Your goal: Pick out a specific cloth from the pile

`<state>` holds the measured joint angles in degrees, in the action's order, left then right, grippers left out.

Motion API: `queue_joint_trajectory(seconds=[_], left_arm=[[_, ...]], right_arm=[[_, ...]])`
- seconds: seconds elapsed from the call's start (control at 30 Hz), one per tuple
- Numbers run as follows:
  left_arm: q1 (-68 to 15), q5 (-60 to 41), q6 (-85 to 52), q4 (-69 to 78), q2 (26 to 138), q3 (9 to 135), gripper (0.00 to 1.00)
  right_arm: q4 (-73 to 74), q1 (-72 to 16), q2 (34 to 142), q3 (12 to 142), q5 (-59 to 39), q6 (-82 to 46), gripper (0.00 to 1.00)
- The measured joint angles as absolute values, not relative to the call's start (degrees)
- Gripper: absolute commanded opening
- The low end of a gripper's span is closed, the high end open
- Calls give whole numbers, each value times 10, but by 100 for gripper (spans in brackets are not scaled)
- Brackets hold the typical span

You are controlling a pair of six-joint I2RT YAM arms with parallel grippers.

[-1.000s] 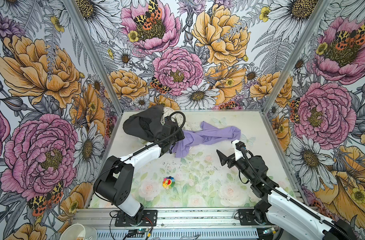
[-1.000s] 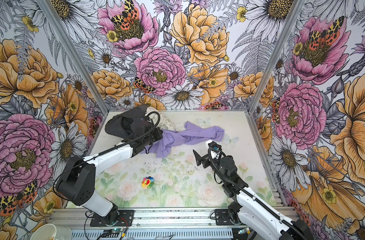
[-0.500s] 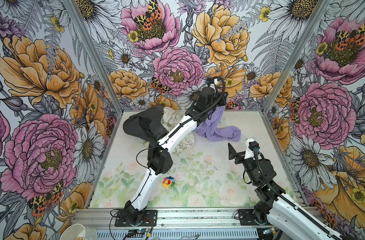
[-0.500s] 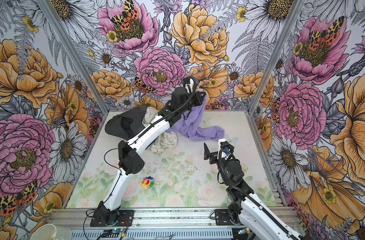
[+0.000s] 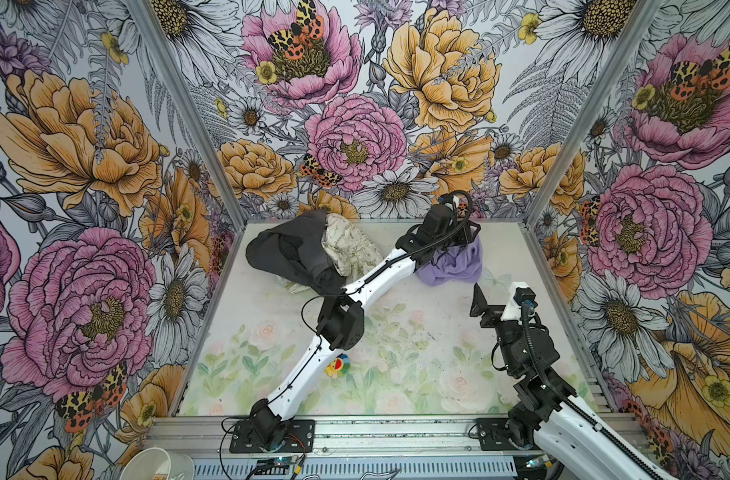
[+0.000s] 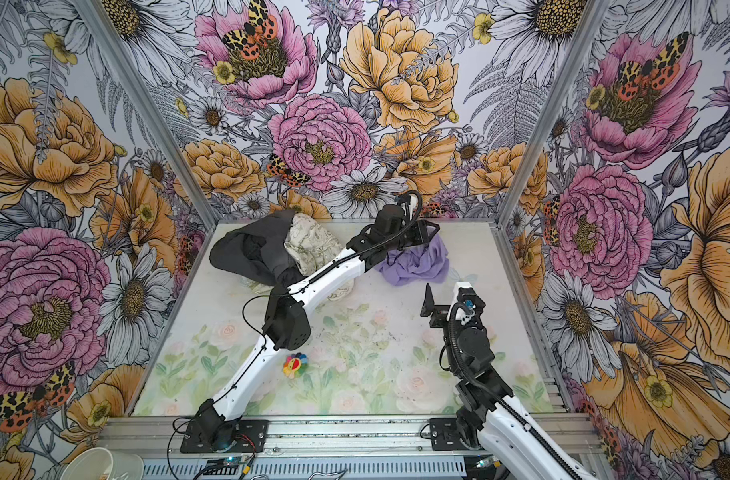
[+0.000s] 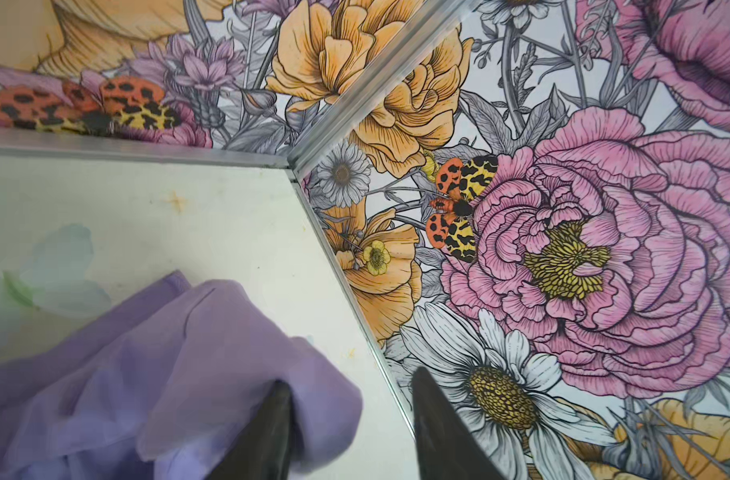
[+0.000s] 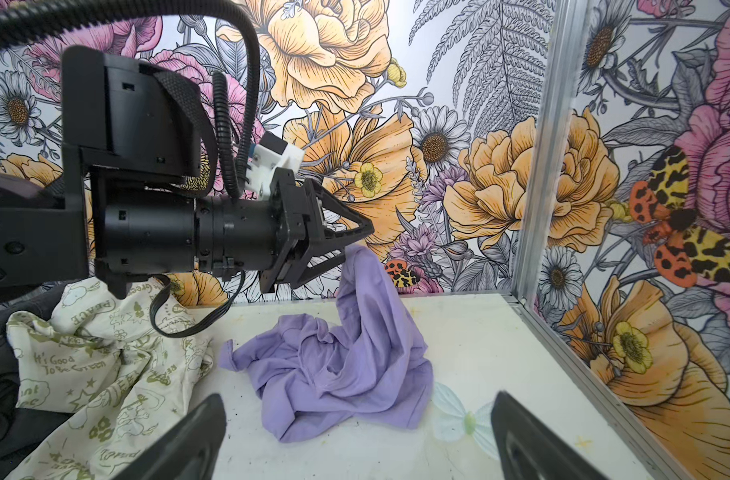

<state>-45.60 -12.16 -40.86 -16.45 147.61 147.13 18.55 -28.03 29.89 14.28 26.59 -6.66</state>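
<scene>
A: Top views?
B: Cloth [image 5: 454, 266] crumpled at the table's [image 5: 417, 332] far right, apart from the pile [image 5: 309, 253]. Left gripper [image 5: 469, 232] sits raised over it. Right gripper [image 6: 432, 305] hovers nearby, holding nothing.
A: Left wrist?
B: Fingers [image 7: 268, 432] parted; cloth [image 7: 147, 374] draped against one, gap bare.
A: Right wrist?
B: Left gripper [image 8: 355, 245] spread, a peak of cloth [image 8: 346, 357] hanging up at its tip; grip unclear. Right fingers [image 8: 197, 432] wide apart.
</scene>
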Motion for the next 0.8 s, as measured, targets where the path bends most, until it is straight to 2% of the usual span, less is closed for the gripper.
queue_joint_trajectory(seconds=[0.13,0.27,0.53,0.8], left_arm=[[-455,-121,-381,-171,1402,1363,85],[-453,-93,-333,-193,1301,1263,98],[-449,6,-246,-210,1102,1087,99],[-444,153,-188,-175,881,812,99]], right_arm=[[185,-280,299,143,269,-70,99],[185,-278,296,142,272,-71,99],[184,-274,293,137,273,-77,100],[185,-265,310,136,266,-79,99]])
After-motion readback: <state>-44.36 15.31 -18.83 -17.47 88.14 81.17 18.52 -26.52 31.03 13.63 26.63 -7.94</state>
